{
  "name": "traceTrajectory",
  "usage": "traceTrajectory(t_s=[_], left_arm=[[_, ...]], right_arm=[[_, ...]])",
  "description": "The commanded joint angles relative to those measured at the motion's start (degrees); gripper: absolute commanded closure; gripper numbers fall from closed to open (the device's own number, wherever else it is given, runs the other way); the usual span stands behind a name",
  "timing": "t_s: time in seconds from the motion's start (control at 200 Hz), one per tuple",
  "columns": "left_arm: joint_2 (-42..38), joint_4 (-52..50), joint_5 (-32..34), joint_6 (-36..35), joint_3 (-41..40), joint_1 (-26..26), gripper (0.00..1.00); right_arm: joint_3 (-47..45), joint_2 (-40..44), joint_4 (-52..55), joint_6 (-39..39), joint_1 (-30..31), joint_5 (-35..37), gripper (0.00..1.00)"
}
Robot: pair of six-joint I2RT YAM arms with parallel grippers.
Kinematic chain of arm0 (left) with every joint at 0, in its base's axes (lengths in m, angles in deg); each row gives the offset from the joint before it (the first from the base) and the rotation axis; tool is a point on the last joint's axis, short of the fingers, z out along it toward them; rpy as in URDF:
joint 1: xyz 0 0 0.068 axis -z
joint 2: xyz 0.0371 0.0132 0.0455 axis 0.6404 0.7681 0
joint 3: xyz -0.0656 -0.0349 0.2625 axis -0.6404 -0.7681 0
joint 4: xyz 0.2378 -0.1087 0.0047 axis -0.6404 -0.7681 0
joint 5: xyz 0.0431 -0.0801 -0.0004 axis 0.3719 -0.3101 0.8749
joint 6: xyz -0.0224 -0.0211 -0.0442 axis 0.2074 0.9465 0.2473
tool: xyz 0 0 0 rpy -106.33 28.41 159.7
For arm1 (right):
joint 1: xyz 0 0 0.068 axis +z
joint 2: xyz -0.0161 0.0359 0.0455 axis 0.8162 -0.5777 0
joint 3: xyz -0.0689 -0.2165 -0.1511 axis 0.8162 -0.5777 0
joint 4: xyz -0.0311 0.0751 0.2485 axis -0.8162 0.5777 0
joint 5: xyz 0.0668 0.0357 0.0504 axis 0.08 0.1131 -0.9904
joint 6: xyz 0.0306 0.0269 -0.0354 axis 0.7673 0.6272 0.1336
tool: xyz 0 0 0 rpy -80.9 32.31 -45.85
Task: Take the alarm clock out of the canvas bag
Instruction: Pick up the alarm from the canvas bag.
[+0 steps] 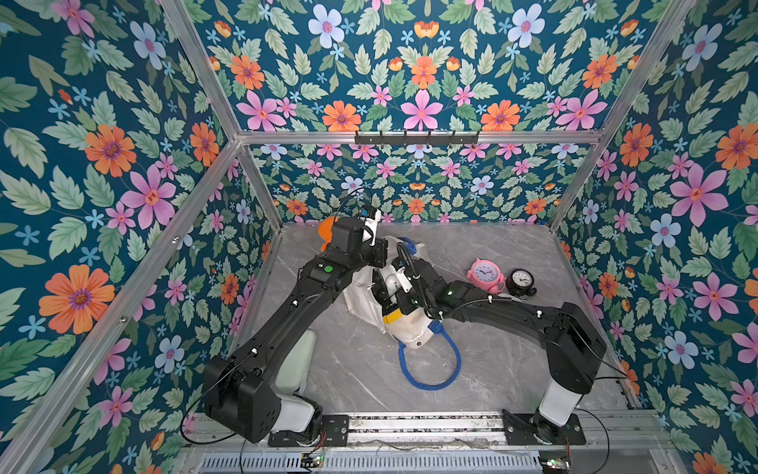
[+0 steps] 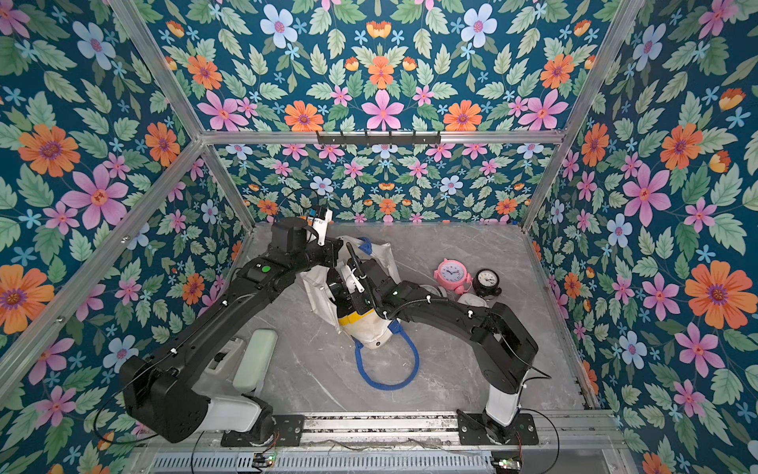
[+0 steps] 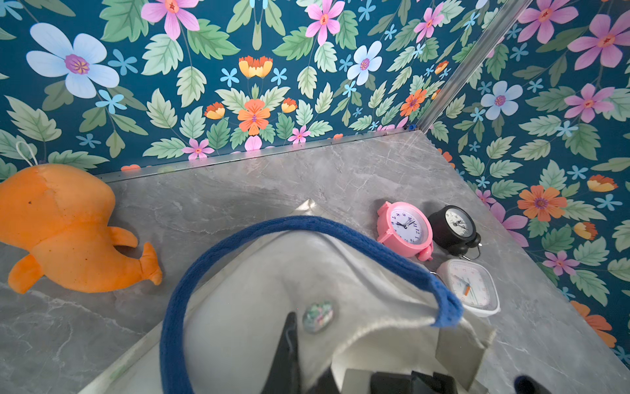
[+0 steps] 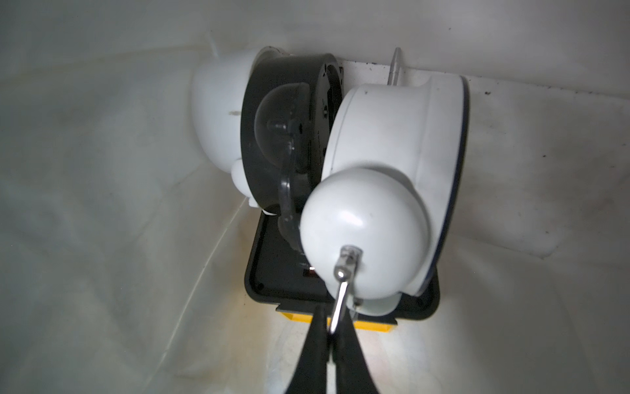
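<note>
Right wrist view: right claw (image 4: 333, 336) is inside the canvas bag (image 4: 102, 204), jaws together on the thin metal handle wire (image 4: 342, 293) coming off the near bell (image 4: 364, 232) of the white alarm clock (image 4: 402, 136). Clock sits deep in the bag just ahead of the tips, not out yet

Risks as I read it:
- hold is on a thin shiny wire only, so the clock can swing round it, or the wire can slide out on the pull
- black bell clock (image 4: 283, 136) leans on it, touching, with another white one (image 4: 218, 112) behind that and a black and yellow box (image 4: 272, 273) close against them; they may drag along or jam it
- bells can snag the loose cloth at the mouth
- left claw (image 3: 295, 336) looks clamped on bag cloth by the blue handle (image 3: 306, 225); if that slips, the mouth folds onto the right arm (image 1: 471, 297)

Outward: bag lies on a smooth grey marble-look table (image 1: 512, 369), where a dropped clock would skid. Pink clock (image 3: 405, 228), black round clock (image 3: 455, 227) and white square clock (image 3: 472, 286) sit bunched outside the bag, off to the right claw's right. Orange plush toy (image 3: 68, 228) is off to the left claw's left. Floral walls (image 1: 422, 82) and metal frame (image 1: 410, 137) close in three sides, so little room to swing
</note>
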Motion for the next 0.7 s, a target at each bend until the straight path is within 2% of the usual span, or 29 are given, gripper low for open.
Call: traceTrajectory(t_s=[0.0, 0.16, 0.315, 0.435, 0.695], left_arm=[[-0.9, 5.5, 1.0, 0.2, -0.3, 0.0, 1.00], [-2.0, 6.8, 0.8, -1.3, -2.2, -0.3, 1.00], [-3.0, 11.8, -13.1, 0.2, -6.1, -5.7, 1.00], [-3.2, 14.9, -19.3, 1.2, -8.0, -8.9, 1.00], [-2.2, 13.3, -22.7, -2.4, -6.2, -10.7, 1.00]], right_arm=[[1.4, 0.6, 2.5, -0.5, 0.0, 1.3, 1.00], [3.7, 2.2, 6.3, -0.4, 0.0, 1.8, 1.00], [4.6, 4.9, 9.0, -0.8, 0.0, 2.0, 1.00], [4.6, 8.9, 10.5, -0.9, 0.0, 0.9, 1.00], [4.6, 15.3, 12.7, -1.2, 0.0, -1.8, 1.00]])
